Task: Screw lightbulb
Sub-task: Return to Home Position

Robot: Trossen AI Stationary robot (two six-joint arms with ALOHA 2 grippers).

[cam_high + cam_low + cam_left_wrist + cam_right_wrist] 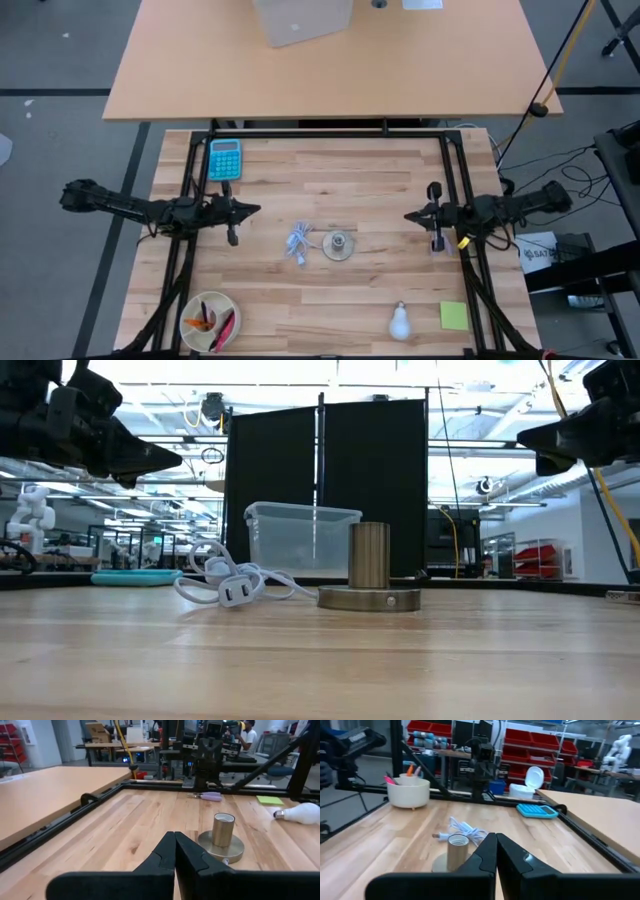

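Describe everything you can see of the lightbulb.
The lightbulb is small, white and pear-shaped, with a frosted-looking globe and a narrow silvery screw base. It lies on its side on the wooden table, well apart from the socket, near a yellow-green note but not touching it. Nothing grips it.

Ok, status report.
Left tool shut, empty, raised left of socket. Right tool shut, empty, raised right of it. Lightbulb lying on table by green note, not in socket. Nothing in the way.

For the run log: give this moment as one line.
lightbulb: lying loose on table | lamp socket: empty, mid-table | left gripper: shut, empty, left side | right gripper: shut, empty, right side
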